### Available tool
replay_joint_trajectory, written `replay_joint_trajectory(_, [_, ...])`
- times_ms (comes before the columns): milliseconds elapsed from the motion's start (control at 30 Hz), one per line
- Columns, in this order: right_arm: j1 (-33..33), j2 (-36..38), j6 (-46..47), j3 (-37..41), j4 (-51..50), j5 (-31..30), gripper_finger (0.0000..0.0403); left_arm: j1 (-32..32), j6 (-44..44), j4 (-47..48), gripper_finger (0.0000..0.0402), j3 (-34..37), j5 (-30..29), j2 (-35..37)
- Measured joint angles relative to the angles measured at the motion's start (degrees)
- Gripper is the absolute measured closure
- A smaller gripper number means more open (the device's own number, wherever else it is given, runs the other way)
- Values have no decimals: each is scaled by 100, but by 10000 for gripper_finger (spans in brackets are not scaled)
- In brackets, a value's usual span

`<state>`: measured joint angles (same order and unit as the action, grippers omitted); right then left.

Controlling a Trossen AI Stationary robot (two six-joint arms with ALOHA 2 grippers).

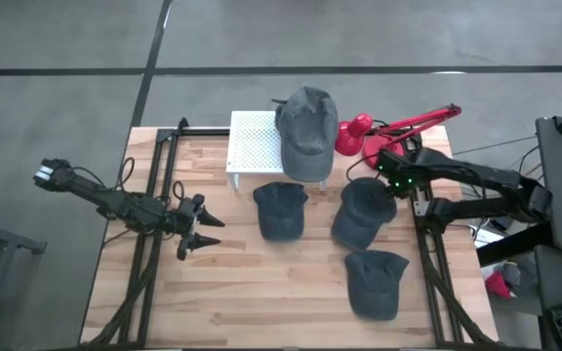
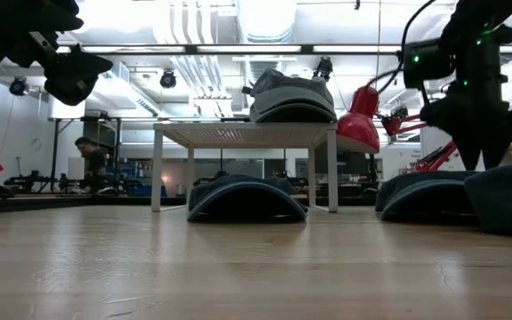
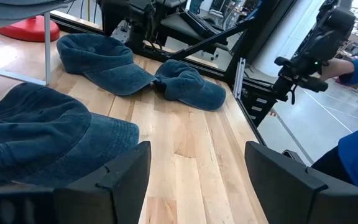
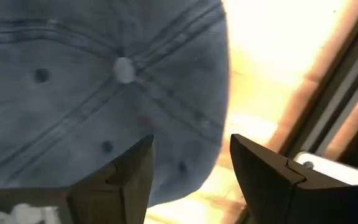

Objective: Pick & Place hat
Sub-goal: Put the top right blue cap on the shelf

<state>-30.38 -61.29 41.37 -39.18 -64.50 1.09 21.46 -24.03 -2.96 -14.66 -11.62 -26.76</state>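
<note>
Your right gripper point(image 4: 188, 171) hovers over hat point(image 1: 364, 213) on table's point(image 1: 261, 302) right side, jaws spread, likely to straddle crown. Left gripper point(image 1: 203, 237) waits left, jaws spread. One hat point(image 1: 306, 130) tops white rack point(image 1: 252, 146).

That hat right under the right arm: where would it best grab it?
Probably the crown's edge near the top button, coming straight down. The hat lies dome-up on the table, and the right end effector, open, hangs above it, so pinching a fold looks easiest.
</note>
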Motion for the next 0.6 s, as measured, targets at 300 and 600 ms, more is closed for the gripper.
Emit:
replay_joint_trajectory(300, [-78, -394, -191, 352, 320, -135, 197, 1, 2, 2, 140, 0, 0, 0])
replay_joint_trajectory(600, [-82, -754, -271, 716, 969, -124, 197, 0, -3, 2, 140, 1, -1, 0])
